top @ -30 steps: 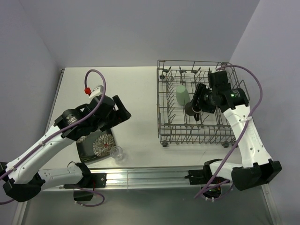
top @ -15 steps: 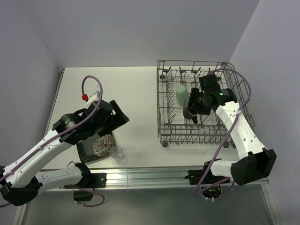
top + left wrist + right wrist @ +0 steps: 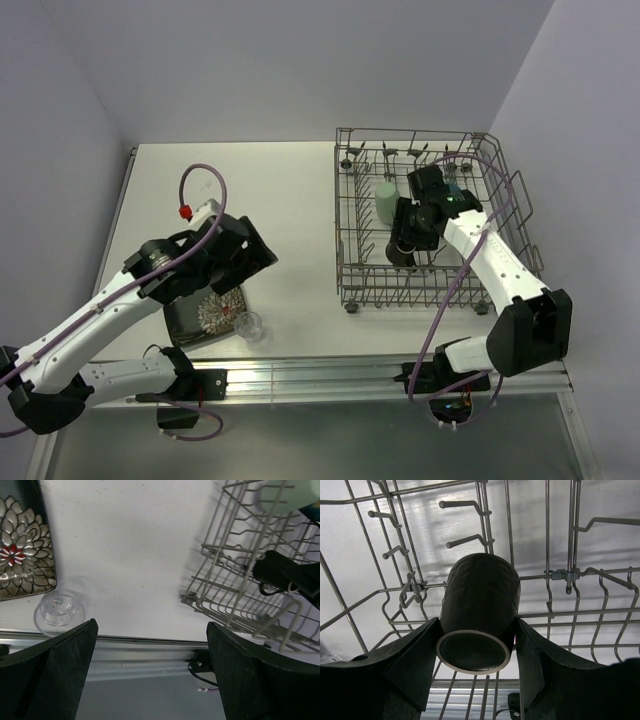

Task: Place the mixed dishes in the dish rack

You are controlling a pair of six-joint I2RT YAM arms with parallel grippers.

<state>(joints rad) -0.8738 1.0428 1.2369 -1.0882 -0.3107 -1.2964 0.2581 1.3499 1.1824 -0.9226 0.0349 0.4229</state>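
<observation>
**A:** What is the left hand (image 3: 151, 625) doing?

**B:** It is spread wide above the counter (image 3: 135, 555), with nothing between its fingers. The small clear glass (image 3: 56, 611) stands upright just outside the finger on the left of its wrist view. The square floral plate (image 3: 22, 565) lies flat ahead of the hand on that same side, just beyond the glass.

**A:** And the dish rack (image 3: 350, 290)?

**B:** It is ahead of that hand and off to the other side, apart from it.

**A:** And the right hand (image 3: 477, 622)?

**B:** It is clamped on the brown mug (image 3: 480, 600), one finger on each flank, down inside the rack among the tines.

**A:** Which way does the mug point?

**B:** Its long axis runs straight out along the hand's reach, toward the wire floor. A pale-edged round end faces the wrist and the other end points away. I cannot tell which end is the mouth, and the handle is hidden.

**A:** Is anything close by?

**B:** The pale green cup (image 3: 385, 203) sits in the rack just beside that hand, clear of the mug.
</observation>
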